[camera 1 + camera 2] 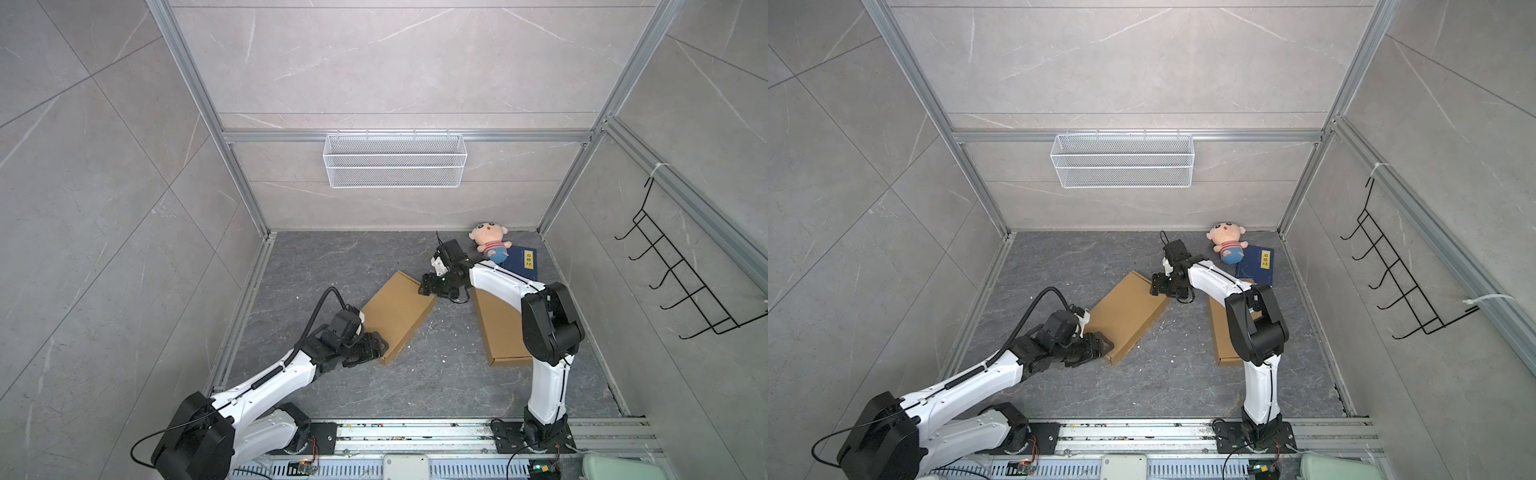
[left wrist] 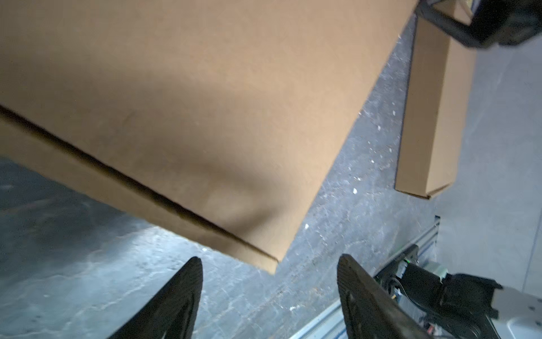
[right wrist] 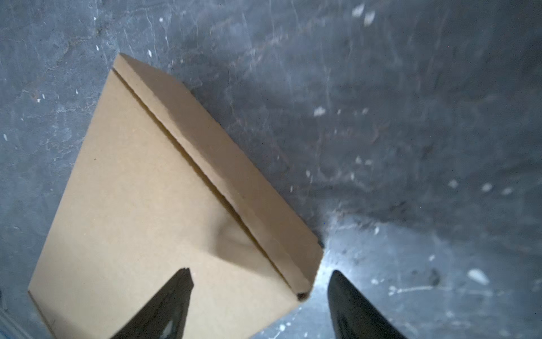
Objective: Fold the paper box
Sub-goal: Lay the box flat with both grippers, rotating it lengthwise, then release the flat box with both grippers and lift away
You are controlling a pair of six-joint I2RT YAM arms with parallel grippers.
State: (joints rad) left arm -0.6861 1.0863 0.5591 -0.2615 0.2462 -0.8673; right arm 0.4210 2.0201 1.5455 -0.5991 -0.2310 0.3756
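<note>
Left gripper [image 1: 376,347] gapes empty at seven o'clock of the paper box [image 1: 397,318], right gripper [image 1: 426,289] likewise at one o'clock. Seat each squarely over its corner edge before pinching.

Surface: grey slab [image 1: 374,382]
Middle: paper box [image 1: 397,316] lay flat
Right: second box [image 1: 500,332]
Back: book [image 1: 524,262], doll [image 1: 490,243] perhaps resting on it

I observe one paper box [image 1: 398,316] in both top views [image 1: 1126,316]: plain brown cardboard, shallow, rectangular, closed. It lies flat on the dark floor [image 1: 340,266] near mid-scene, its long axis running from near left to far right. The wrist views [image 2: 205,97] [image 3: 137,217] show a dark seam along a short edge. I note a soft dent beside that seam near a corner.
</note>
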